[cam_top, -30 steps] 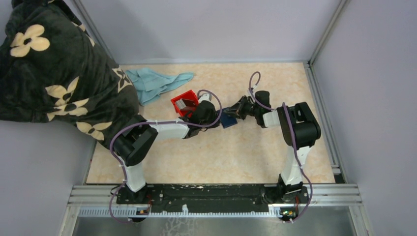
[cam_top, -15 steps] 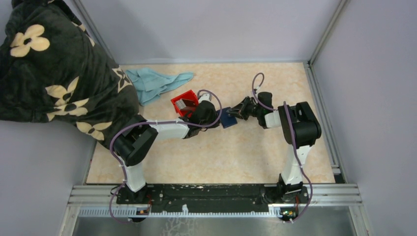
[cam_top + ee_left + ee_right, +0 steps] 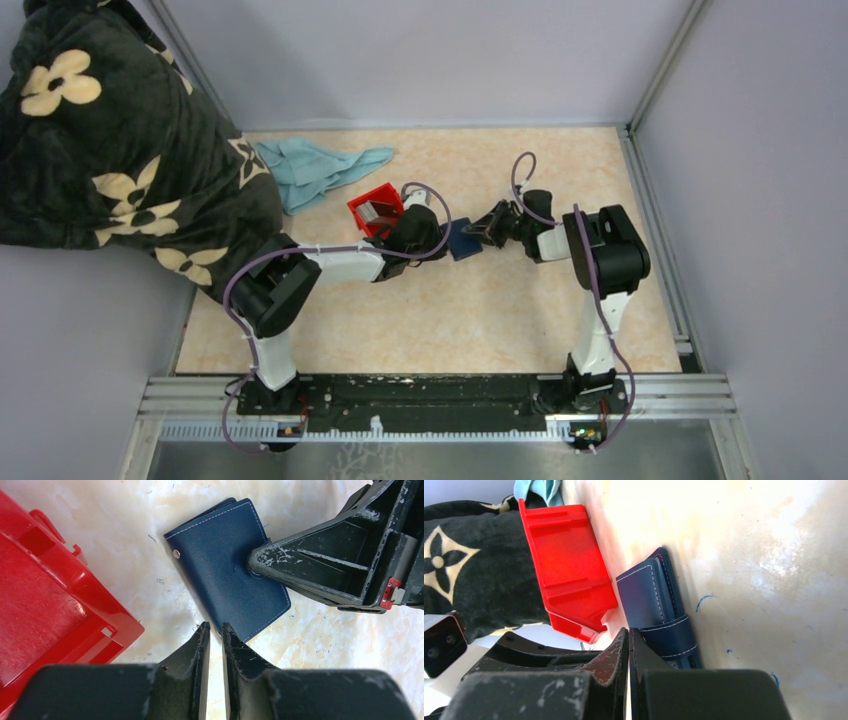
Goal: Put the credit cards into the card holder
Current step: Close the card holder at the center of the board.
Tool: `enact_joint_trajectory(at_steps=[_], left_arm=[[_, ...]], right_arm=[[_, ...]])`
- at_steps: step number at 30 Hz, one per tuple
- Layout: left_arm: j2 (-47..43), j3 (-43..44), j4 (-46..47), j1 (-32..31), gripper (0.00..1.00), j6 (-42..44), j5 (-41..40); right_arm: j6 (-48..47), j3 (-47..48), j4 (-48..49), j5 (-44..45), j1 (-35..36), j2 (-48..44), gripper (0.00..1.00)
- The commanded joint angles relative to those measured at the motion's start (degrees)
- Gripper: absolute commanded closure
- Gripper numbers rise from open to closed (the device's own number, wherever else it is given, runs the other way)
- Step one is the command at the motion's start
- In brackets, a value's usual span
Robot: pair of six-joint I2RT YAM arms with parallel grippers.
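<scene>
Meanwhile, the folded navy card holder lies at 4 o'clock from the red bin, pinned by the right gripper, its tips pressed together. The left gripper, narrowed to a slit and empty, should lift the cover gently.

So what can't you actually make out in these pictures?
Inside of the card holder: it is folded shut, so its slots are hidden in every view.
The credit cards: none identifiable. The grey shape in the red bin, top view, is too small to name; the wrist views show only the bin's outside.
The card holder's near end, right wrist view: hidden behind the right tool.
</scene>
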Motion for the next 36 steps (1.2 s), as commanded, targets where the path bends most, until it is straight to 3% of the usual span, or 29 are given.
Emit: enact_joint_trajectory(at_steps=[1,18,36], left_arm=[[0.4,0.4,1.5,-0.3,0.79,0.9,-0.4],[0.5,1.5,1.4,-0.3,0.79,1.6,-0.5],[3.7,10.7,-1.6,-0.3,0.78,5.2,-0.2]], right_arm=[[-1.3,0.3,1.3,0.8,-0.4,0.2,1.00],[-1.2,0.3,1.9,0.5,-0.4,2.2,1.00],[-0.7,0.1,3.1,0.0,-0.4,3.0,1.00]])
